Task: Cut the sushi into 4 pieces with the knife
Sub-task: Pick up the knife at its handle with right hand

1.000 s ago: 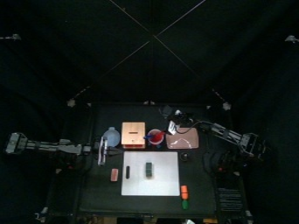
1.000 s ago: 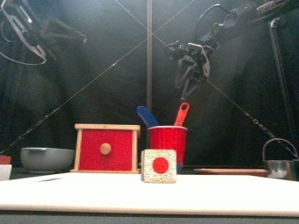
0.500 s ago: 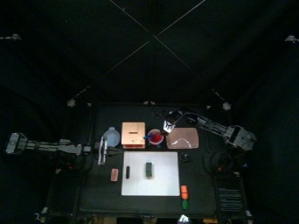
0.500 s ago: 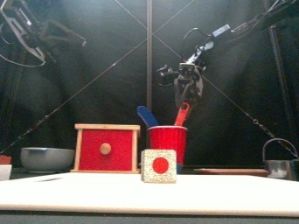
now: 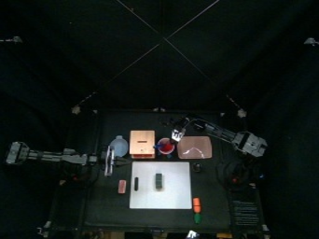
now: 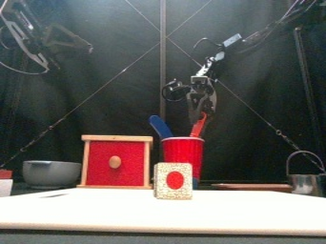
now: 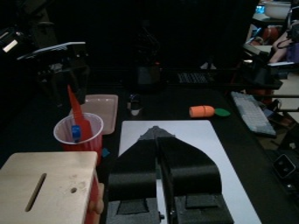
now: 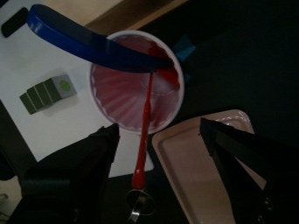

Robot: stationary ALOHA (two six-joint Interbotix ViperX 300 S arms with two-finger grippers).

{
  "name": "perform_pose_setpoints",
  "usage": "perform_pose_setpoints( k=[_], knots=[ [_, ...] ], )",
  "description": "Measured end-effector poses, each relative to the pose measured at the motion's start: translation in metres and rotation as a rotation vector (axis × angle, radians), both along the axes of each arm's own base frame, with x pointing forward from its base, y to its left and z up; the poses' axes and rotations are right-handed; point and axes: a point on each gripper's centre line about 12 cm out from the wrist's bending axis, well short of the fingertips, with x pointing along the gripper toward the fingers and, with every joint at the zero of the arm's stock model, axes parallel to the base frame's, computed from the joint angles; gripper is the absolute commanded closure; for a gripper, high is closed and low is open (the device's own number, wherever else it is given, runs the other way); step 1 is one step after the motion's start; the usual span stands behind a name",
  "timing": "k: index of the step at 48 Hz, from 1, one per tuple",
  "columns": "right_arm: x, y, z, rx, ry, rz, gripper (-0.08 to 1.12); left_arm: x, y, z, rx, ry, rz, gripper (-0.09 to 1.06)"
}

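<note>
Black table; red knife in red cup, just beneath spread right fingers.

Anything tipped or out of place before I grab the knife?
Nothing stands out: red cup upright holding blue knife and red knife, sushi roll on the white board, right end effector open above the cup.

The black table bears white board, box, red cup, tray (pink), bowl.

1. The wooden box is pale, bare, matt wood with faint grain.
2. The red cup and blue knife look like smooth, slightly glossy plastic.
3. The sushi roll shows a speckled, grainy end face.
4. The metal cutter gleams.
5. The cutting board is smooth, matt white.
</note>
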Motion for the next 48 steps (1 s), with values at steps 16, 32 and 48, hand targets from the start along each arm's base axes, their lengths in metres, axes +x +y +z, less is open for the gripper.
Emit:
perform_pose_setpoints(
  k=[16, 32, 48],
  knots=[
    [0.001, 0.001, -0.008, -0.01, 0.046, 0.02, 0.22, -0.001, 0.0, -0.002, 0.0, 0.005, 0.002, 0.69],
    [0.008, 0.0, -0.005, -0.001, 0.059, 0.035, 0.67, -0.001, 0.001, -0.002, 0.0, 0.005, 0.005, 0.69],
    [0.018, -0.004, 0.025, 0.013, 0.068, 0.08, 1.01, -0.001, 0.001, -0.003, 0.0, 0.008, 0.005, 0.69]
  ],
)
